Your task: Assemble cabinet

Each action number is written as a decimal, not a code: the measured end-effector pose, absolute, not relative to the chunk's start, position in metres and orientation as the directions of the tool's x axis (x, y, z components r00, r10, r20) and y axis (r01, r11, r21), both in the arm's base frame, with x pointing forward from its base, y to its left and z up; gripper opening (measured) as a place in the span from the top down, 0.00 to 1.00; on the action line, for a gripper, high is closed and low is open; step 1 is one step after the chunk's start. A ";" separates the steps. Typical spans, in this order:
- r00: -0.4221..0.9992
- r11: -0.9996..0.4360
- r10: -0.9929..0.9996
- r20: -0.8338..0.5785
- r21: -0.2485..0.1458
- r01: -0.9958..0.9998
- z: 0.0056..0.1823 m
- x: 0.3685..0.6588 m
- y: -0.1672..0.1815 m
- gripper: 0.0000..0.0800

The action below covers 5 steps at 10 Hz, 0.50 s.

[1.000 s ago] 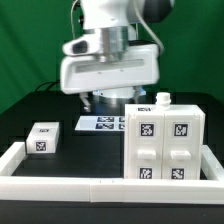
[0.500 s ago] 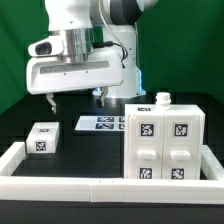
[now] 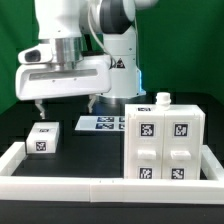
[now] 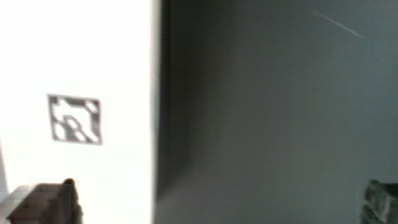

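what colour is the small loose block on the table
The small loose block is white, with a black-and-white square tag in front; clearest in the exterior view.

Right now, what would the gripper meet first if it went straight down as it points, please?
Probably the small white block: the open gripper hangs above it, and the wrist view shows one finger over its tagged top, the other over the black table. Depth is unclear.
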State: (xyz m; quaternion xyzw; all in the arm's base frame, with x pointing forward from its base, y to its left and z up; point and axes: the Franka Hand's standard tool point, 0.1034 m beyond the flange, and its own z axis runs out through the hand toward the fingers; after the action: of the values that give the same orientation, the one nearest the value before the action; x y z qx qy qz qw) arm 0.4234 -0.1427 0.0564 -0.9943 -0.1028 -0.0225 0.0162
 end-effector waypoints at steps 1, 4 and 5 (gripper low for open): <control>0.978 -0.978 0.205 0.037 -0.026 0.206 0.051 0.419 -0.155 0.00; 0.980 -0.979 0.200 0.020 -0.032 0.201 0.038 0.415 -0.167 0.00; 0.976 -0.975 0.218 0.025 -0.028 0.218 0.037 0.420 -0.172 0.00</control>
State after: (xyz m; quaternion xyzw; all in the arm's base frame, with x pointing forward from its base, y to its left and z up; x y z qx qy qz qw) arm 0.4205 -0.1719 0.0369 -0.9938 -0.1097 -0.0109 0.0151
